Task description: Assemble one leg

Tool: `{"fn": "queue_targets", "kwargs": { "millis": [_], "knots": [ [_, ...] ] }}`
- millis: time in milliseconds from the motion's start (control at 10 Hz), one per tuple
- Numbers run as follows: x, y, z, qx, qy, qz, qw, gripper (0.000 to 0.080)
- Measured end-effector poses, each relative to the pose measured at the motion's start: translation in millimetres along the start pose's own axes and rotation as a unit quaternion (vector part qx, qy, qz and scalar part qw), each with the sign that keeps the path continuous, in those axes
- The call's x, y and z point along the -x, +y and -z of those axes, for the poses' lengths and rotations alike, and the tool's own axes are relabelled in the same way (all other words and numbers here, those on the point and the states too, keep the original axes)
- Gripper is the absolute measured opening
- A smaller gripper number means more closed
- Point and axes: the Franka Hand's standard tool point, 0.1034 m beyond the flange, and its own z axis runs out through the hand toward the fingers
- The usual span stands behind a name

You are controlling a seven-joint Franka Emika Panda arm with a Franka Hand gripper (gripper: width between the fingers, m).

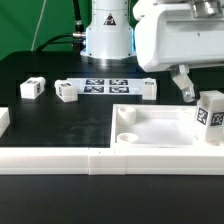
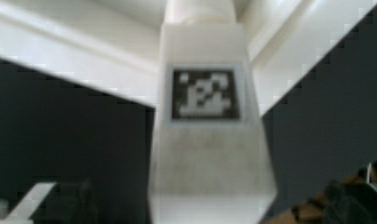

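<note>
While my claw (image 1: 192, 92) hangs at the upper right of the exterior frame with its jaws spread wide and gripping nothing, I see one leg (image 1: 211, 113) standing upright on the tray part (image 1: 160, 128) at right of centre, tag facing the camera. Three more legs (image 1: 33, 88) lie on the black worktop (image 1: 60, 125), two at mid-left and one at the right end of the marker board (image 1: 108, 86). My wrist view shows the tagged leg (image 2: 208, 120) filling the centre of frame.
</note>
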Motion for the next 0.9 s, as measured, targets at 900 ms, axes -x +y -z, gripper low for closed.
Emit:
{"fn": "queue_targets", "kwargs": {
  "millis": [900],
  "knots": [
    [-4.1, -1.4, -1.4, -0.067, -0.213, -0.005, 0.975, 0.0639]
  ]
}}
